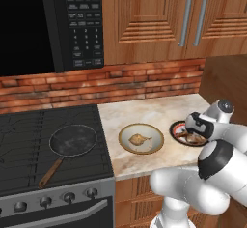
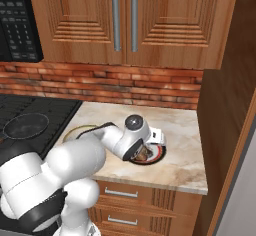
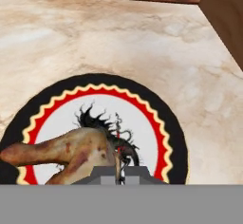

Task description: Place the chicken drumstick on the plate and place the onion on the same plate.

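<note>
1. One white arm (image 2: 75, 165) bends low over the worktop (image 1: 144, 111), its tool (image 3: 120, 172) clenched on the drumstick just above the plate (image 3: 176, 137).
2. Drumstick (image 3: 61, 152) lies on the plate; the tan bowl (image 1: 141, 138) to its left holds a small brownish item, possibly the onion.
3. Pan (image 1: 72, 141) sits on the stove; the arm hides most of the plate in both base views.

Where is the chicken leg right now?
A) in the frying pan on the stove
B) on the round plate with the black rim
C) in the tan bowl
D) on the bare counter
B: the hand view shows the chicken leg lying on the white middle of the plate with the black rim and red ring, while the tan bowl holds a different, smaller thing.
</note>
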Controlling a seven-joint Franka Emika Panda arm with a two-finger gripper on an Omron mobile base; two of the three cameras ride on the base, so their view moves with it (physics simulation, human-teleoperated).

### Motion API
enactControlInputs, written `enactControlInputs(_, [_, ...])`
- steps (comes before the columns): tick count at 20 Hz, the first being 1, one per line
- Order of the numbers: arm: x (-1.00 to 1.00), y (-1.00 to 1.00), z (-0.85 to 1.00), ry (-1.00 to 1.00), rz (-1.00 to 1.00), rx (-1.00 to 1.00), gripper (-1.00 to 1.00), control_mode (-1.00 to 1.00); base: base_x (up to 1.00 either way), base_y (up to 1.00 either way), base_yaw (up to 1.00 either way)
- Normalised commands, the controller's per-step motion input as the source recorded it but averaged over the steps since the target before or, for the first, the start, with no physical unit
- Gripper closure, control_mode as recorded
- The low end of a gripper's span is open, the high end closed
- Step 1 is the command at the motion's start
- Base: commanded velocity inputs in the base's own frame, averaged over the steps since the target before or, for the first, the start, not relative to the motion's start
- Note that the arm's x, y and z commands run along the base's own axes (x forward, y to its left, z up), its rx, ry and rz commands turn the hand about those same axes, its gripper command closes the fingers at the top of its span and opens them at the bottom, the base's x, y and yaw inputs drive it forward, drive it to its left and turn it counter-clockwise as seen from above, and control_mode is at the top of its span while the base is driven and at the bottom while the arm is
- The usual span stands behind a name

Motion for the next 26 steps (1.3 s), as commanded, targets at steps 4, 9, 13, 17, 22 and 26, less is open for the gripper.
enactControlInputs(4, [0.0,-0.01,0.0,0.0,0.01,0.0,1.0,-1.0,0.0,0.0,0.0])
enactControlInputs(9, [0.0,0.0,0.02,0.0,0.0,0.0,1.0,-1.0,0.0,0.0,0.0])
enactControlInputs(13, [-0.03,0.61,0.32,0.0,0.0,0.0,-1.0,-1.0,0.0,0.0,0.0])
enactControlInputs(17, [-0.07,0.98,0.45,0.0,0.0,0.0,-1.0,-1.0,0.0,0.0,0.0])
enactControlInputs(22, [-0.19,1.0,0.31,0.0,0.0,-0.01,-1.0,-1.0,0.0,0.0,0.0])
enactControlInputs(26, [-0.07,0.94,0.01,0.13,0.0,-0.03,-1.0,-1.0,0.0,0.0,0.0])
